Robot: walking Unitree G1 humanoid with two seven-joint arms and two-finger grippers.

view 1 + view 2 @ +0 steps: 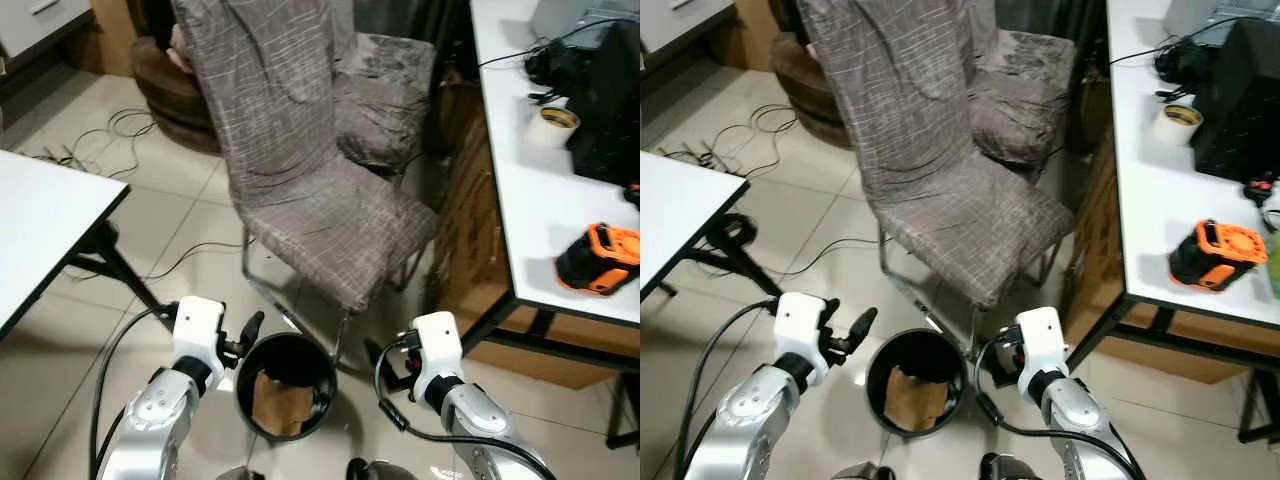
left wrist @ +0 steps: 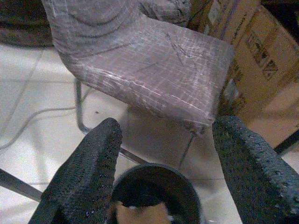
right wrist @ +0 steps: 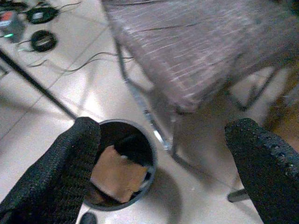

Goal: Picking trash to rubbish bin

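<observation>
Brown cardboard scrap (image 1: 282, 402) lies inside the black rubbish bin (image 1: 287, 385), resting against the bin's inner wall; some darker items sit beside it, too dim to identify. The bin stands on the pale tiled floor (image 1: 190, 215), just in front of the chrome leg of a grey fabric-covered chair (image 1: 320, 215).

Left gripper (image 2: 161, 172): jaws spread wide, nothing between them; the wrist view looks past the fingers at a slant onto the bin's rim and the chair seat. In the head view it sits just to the left of the bin, at about rim level.

Right gripper (image 3: 170, 172): jaws also spread wide and empty, positioned to the right of the bin, near the chair leg.

Judgement on step: both jaws are empty and a piece of trash is already in the bin, so this looks like the point after a drop, or a pause between items. No loose trash can be made out on the visible floor. The right-hand worktop (image 1: 545, 200) carries a tape roll (image 1: 553, 124) and an orange-black tool (image 1: 600, 258); neither reads as rubbish.

Next move, as I judge it: locate another item, which likely calls for turning or stepping away from the bin, keeping both arms clear of the chair frame and the floor cables (image 1: 110, 135).
</observation>
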